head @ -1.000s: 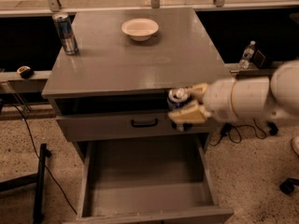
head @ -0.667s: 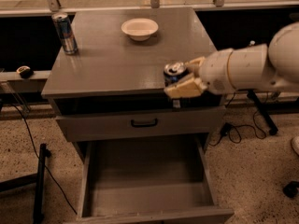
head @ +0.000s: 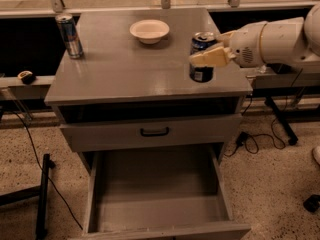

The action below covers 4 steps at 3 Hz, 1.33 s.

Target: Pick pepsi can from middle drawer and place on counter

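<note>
The pepsi can (head: 202, 73), short and dark blue with a silver top, is upright over the right part of the counter (head: 125, 64), its base a few centimetres above the surface. My gripper (head: 209, 57) comes in from the right and is shut on the can, with a tan finger (head: 212, 58) across its front. The middle drawer (head: 160, 194) is pulled out below, and its bare grey floor holds nothing.
A white bowl (head: 149, 31) sits at the back middle of the counter. A taller silver-and-blue can (head: 69, 35) stands at the left edge. A shallower drawer front with a black handle (head: 154, 132) is slightly open above the middle drawer. Cables lie on the floor at right.
My gripper has carried the pepsi can up from in front of the cabinet and back over the counter's right side.
</note>
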Each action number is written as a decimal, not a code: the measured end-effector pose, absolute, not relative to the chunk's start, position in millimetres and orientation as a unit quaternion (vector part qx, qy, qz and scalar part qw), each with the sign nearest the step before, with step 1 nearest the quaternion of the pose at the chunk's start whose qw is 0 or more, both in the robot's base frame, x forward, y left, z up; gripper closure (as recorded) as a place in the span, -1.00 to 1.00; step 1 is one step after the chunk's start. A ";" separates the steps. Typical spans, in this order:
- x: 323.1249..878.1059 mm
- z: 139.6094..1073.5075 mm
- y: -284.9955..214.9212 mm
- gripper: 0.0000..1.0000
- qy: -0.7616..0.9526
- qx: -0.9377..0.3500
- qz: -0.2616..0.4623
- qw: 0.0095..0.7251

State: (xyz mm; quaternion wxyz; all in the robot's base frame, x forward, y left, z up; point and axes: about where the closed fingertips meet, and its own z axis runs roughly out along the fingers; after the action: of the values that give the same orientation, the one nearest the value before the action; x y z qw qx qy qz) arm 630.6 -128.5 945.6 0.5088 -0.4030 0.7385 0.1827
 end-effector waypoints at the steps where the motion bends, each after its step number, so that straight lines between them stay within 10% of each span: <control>1: 674.4 925.2 -136.9 1.00 0.754 -0.362 0.189 0.515; 4: 715.8 888.3 -135.6 -0.31 0.776 -0.341 0.198 0.493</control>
State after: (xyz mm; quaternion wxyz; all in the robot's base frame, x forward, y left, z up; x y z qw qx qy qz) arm 715.8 -135.6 888.3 0.4932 -0.3405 0.7756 0.1980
